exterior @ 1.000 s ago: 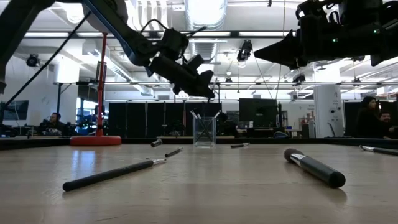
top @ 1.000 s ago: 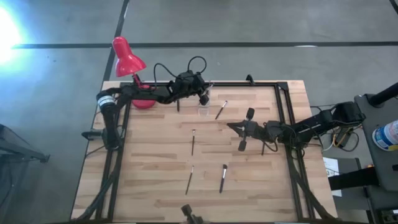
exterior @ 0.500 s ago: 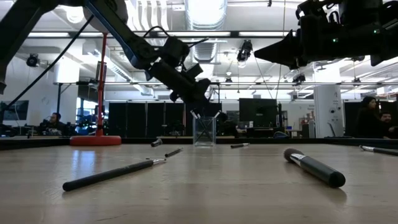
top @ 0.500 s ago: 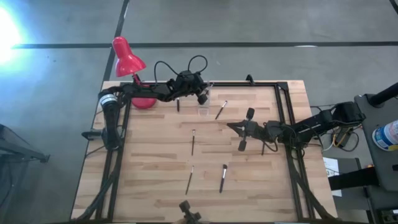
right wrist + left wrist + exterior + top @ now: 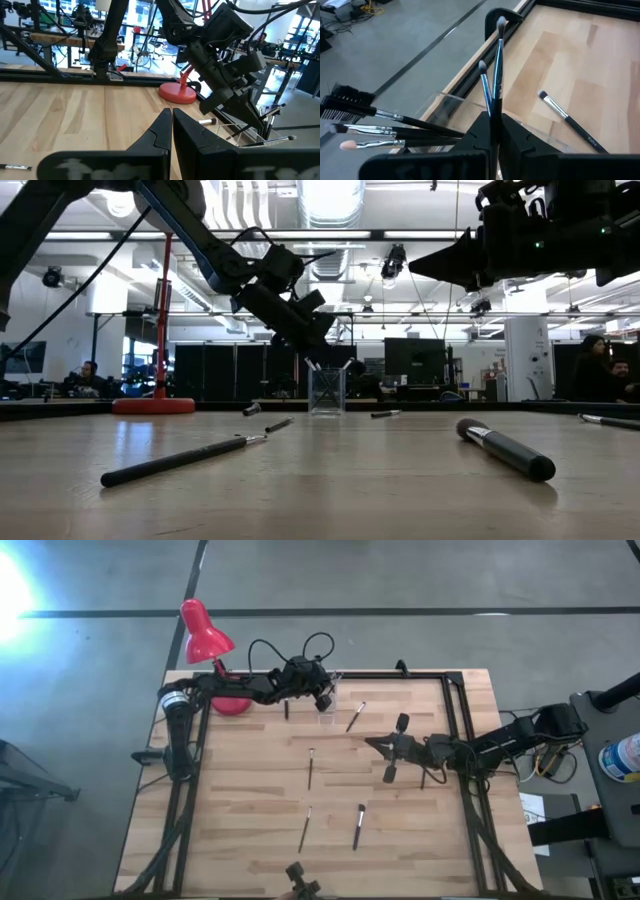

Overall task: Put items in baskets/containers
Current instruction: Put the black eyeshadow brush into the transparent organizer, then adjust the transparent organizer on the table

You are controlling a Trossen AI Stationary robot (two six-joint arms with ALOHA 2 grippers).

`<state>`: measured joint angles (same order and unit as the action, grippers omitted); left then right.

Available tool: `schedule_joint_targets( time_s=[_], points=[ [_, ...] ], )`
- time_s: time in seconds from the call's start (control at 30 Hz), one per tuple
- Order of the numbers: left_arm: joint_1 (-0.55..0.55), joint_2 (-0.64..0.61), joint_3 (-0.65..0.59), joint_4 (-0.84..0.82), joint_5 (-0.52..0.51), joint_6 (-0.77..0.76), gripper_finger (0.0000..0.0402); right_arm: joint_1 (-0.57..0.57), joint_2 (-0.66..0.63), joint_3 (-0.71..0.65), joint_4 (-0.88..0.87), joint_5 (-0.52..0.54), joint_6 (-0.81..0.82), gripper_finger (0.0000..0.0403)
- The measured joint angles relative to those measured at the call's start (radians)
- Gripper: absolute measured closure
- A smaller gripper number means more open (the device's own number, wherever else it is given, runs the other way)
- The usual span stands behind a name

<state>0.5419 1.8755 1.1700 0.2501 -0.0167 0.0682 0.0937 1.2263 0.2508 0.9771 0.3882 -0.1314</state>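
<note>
A small clear container (image 5: 328,392) stands near the table's far edge with several thin brushes (image 5: 375,131) leaning in it. My left gripper (image 5: 492,117) hovers just above it (image 5: 325,698), tipped downward and shut on two thin brushes (image 5: 496,60). More brushes lie flat on the wood: one beside the container (image 5: 355,717), one mid-table (image 5: 310,768), and two nearer the front (image 5: 304,830) (image 5: 358,826). My right gripper (image 5: 372,743) hangs shut and still over the table's right middle, touching nothing. My left gripper pinches the two brushes by their dark handles (image 5: 491,102) between its two fingers. Both brushes run along the fingers and stick out ahead, bristle tips (image 5: 500,22) forward. They are lifted clear, over the container's rim (image 5: 450,97).
A red desk lamp (image 5: 205,635) stands at the far left corner on its round base (image 5: 153,405). Another brush (image 5: 505,448) lies under my right arm. A black frame rail (image 5: 400,675) runs along the far edge. Bare wood lies at the near left.
My left gripper has sunk a little toward the container and tipped its fingers further down, the two brushes going with it.
</note>
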Motion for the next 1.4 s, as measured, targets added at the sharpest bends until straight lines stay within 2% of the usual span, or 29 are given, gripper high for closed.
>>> schedule_joint_targets(
  time_s=[0.13,0.37,0.63,0.77,0.93,1.03,1.17,1.4],
  points=[
    [0.005,0.000,-0.007,0.003,0.023,-0.024,0.0381,0.000,0.000,0.000,0.000,0.000,0.000,0.0394],
    [0.005,0.000,-0.006,0.008,0.027,-0.062,0.0346,0.000,0.000,0.000,0.000,0.000,-0.002,0.0394],
    [0.003,-0.025,-0.006,-0.028,0.031,-0.027,0.0341,0.000,0.000,0.000,0.000,0.000,-0.002,0.0394],
    [-0.013,-0.110,-0.006,-0.167,0.040,0.006,0.0348,0.000,0.000,0.000,-0.007,0.000,-0.003,0.0394],
    [-0.074,-0.214,-0.014,-0.439,0.041,0.046,0.0385,0.000,0.000,-0.001,-0.015,0.001,-0.003,0.0394],
    [-0.120,-0.246,-0.038,-0.534,0.000,0.052,0.0398,0.000,0.000,-0.001,-0.013,0.001,-0.001,0.0394],
    [-0.154,-0.233,-0.104,-0.512,-0.050,0.042,0.0401,0.000,0.000,-0.001,-0.006,0.001,0.002,0.0394],
    [-0.130,-0.177,-0.163,-0.381,-0.089,0.008,0.0401,0.000,0.000,-0.001,-0.001,0.000,0.003,0.0394]
  ],
)
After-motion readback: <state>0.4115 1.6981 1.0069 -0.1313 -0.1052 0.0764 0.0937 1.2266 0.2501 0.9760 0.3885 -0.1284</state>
